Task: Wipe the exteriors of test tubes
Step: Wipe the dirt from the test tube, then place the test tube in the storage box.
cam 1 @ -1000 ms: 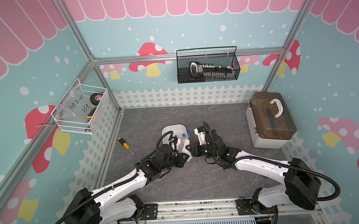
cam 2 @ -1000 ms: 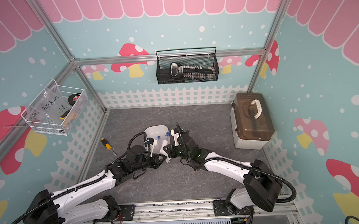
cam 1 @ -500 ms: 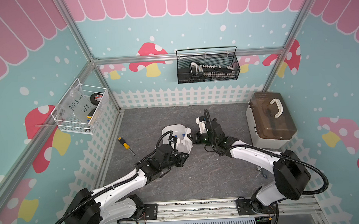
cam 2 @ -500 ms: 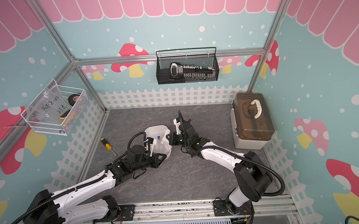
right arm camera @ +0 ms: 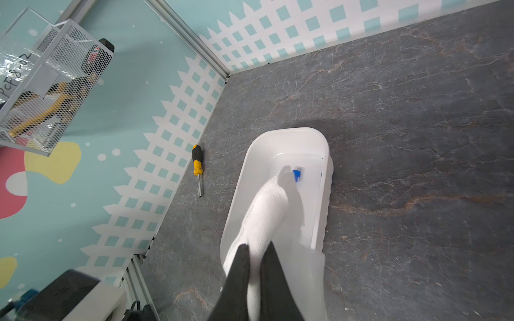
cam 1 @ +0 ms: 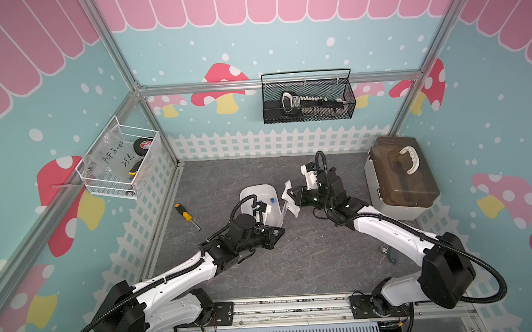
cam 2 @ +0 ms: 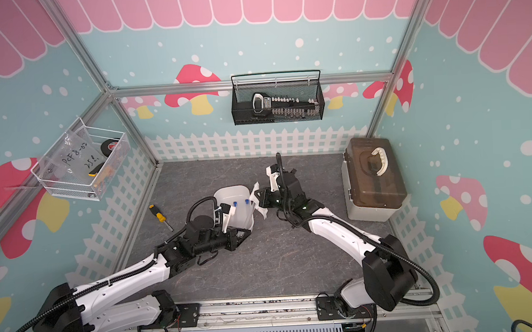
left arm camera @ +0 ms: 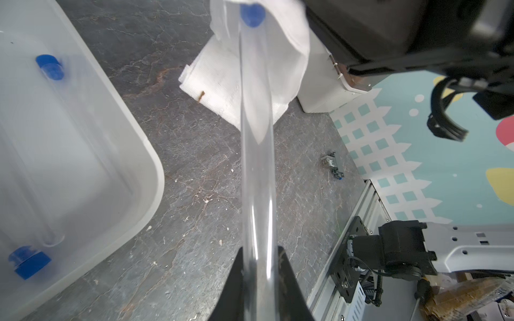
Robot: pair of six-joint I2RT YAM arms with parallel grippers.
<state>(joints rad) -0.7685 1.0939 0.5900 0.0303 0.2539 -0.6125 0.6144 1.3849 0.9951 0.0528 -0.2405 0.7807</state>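
Left gripper (left arm camera: 257, 257) is clamping one test tube (left arm camera: 256, 166) beside the white tray (left arm camera: 155, 172) while the right gripper (right arm camera: 254, 250) is pinching a white wipe (right arm camera: 267, 211) at its capped end; at least two tubes (left arm camera: 50, 66) are lying in the tray, likely pending.

The right tool (cam 2: 263, 200) pinches a white cloth (cam 2: 258, 206) just beside the white tray (cam 2: 226, 193).

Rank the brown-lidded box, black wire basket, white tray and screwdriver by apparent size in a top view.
1. brown-lidded box
2. black wire basket, close behind; it hangs higher on the wall, so unsure
3. white tray, partly hidden
4. screwdriver
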